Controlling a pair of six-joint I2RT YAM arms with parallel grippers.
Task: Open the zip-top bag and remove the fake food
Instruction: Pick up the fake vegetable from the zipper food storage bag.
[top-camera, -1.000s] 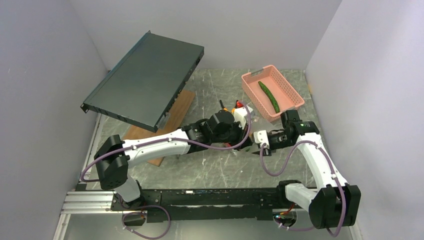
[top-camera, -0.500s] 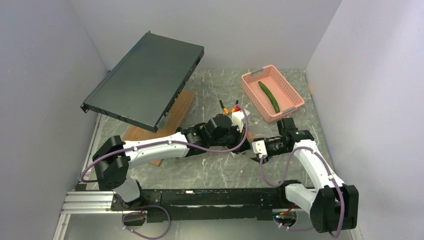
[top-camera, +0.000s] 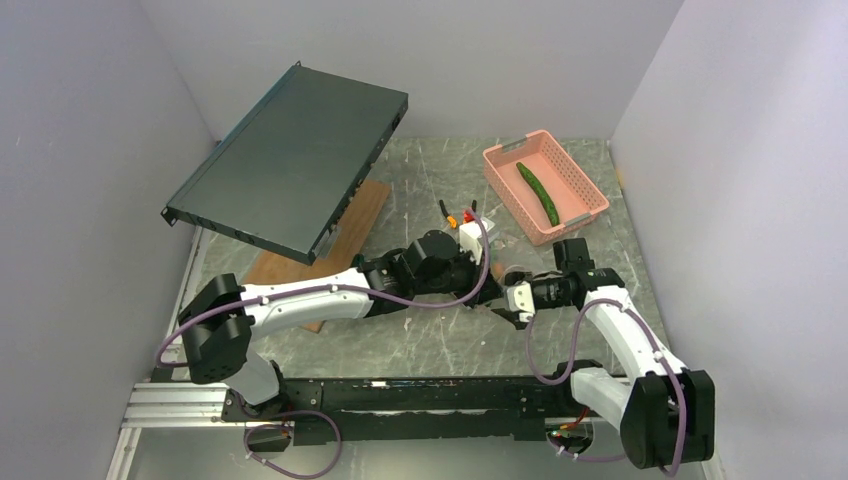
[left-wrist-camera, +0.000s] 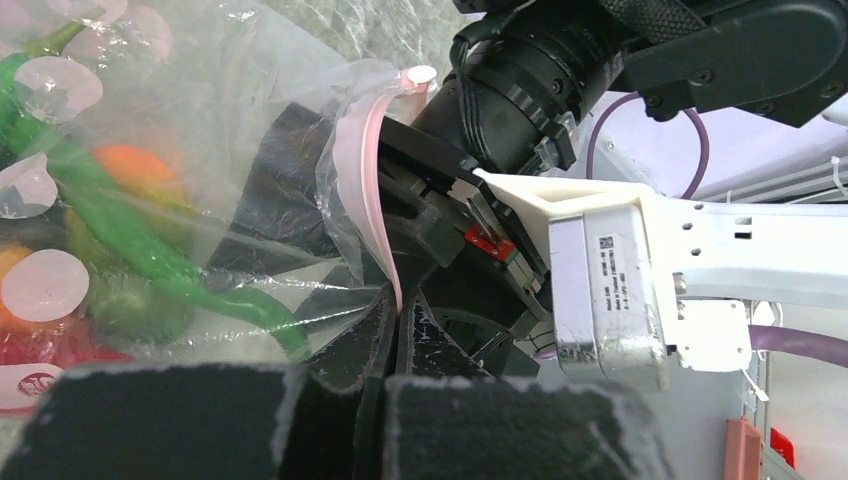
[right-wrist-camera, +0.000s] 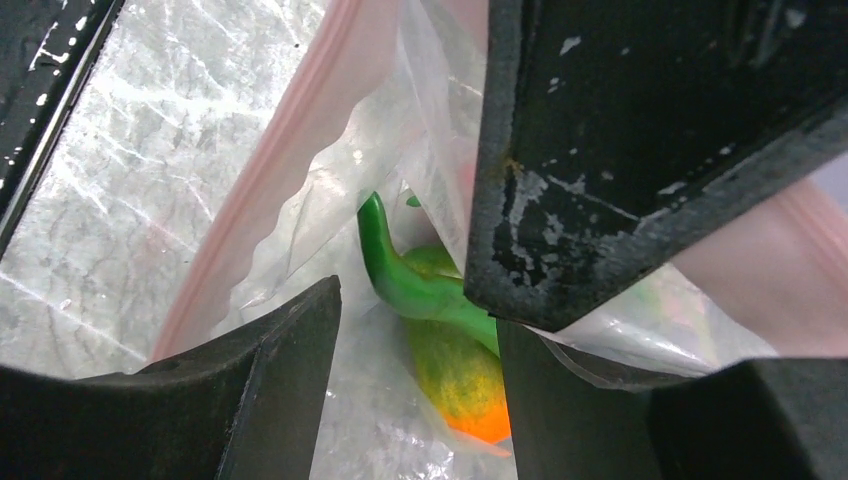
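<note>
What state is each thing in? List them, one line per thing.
zip-top bag: mouth parted, not emptied
fake food: inside the bag, green and orange pieces showing
left claw: shut on the edge of the bag's mouth
right claw: open, at the bag's mouth
cucumber: out of the bag, lying in the pink basket
pink basket: upright, holding the cucumber

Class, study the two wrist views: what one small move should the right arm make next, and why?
Probably ease the right gripper deeper and close on the mango. The left gripper pinches the pink strip of the zip-top bag, and the right jaws stand apart at its mouth with the mango just beyond.
</note>
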